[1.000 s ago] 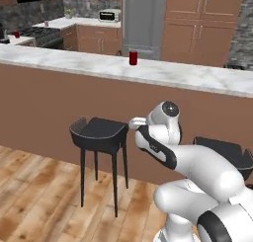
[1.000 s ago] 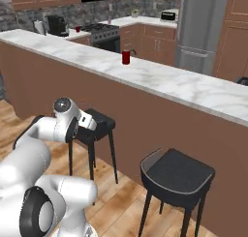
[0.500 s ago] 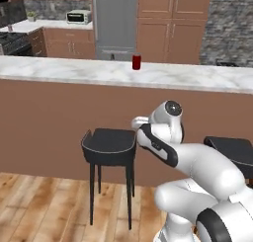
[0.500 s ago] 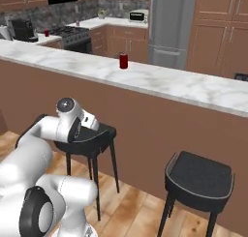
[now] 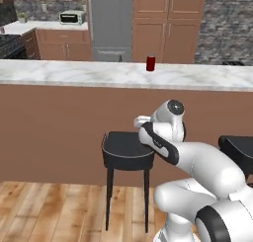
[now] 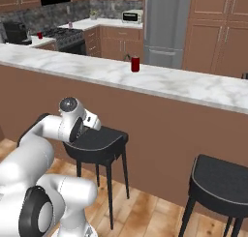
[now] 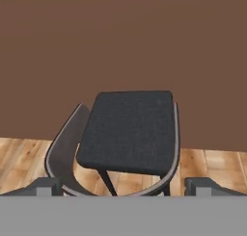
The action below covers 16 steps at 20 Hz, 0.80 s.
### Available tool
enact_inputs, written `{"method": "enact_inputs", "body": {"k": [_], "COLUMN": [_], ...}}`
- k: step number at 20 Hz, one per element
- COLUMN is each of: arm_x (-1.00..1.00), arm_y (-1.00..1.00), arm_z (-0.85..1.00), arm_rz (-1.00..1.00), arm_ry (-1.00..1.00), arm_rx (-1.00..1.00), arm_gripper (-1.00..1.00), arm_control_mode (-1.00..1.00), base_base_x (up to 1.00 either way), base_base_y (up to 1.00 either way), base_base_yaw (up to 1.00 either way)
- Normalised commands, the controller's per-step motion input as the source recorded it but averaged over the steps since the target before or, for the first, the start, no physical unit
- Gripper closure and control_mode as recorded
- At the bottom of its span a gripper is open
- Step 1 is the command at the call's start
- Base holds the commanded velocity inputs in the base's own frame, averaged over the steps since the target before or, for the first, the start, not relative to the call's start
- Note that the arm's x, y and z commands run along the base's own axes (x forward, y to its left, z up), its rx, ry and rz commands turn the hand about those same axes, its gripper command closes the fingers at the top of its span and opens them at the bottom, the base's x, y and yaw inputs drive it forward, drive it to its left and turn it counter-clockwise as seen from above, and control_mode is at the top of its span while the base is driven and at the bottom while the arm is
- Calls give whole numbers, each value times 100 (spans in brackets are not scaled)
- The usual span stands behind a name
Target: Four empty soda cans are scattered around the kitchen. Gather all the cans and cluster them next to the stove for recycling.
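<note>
I see the long marble table [image 5: 74, 73] running across both base views, brown-fronted, with the fridge [image 5: 109, 23] and wood cabinets behind it. The stove [image 6: 65, 36] sits far back left in the right base view. My arm is folded low in front of the table, above a black stool [image 7: 128, 131]; a second stool [image 6: 220, 183] stands to the right. One red can [image 5: 150, 63] stands upright on the table, well apart from the stove; another small can [image 6: 39, 35] stands just beside the stove. My jaws [image 7: 123, 186] are released wide, grasping nothing, over the stool seat.
</note>
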Motion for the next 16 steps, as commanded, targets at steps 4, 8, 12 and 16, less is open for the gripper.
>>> {"method": "enact_inputs", "body": {"k": [4, 8, 12, 16], "arm_x": [0, 0, 0, 0], "arm_y": [0, 0, 0, 0], "arm_z": [0, 0, 0, 0], "arm_rz": [0, 0, 0, 0], "arm_ry": [0, 0, 0, 0], "arm_rx": [0, 0, 0, 0], "arm_gripper": [-100, -100, -100, -100], "arm_control_mode": [100, 100, 100, 100], "base_base_x": [2, 1, 4, 10], "base_base_y": [32, 30, 27, 27], "base_base_yaw": [-16, -17, -19, -16]}}
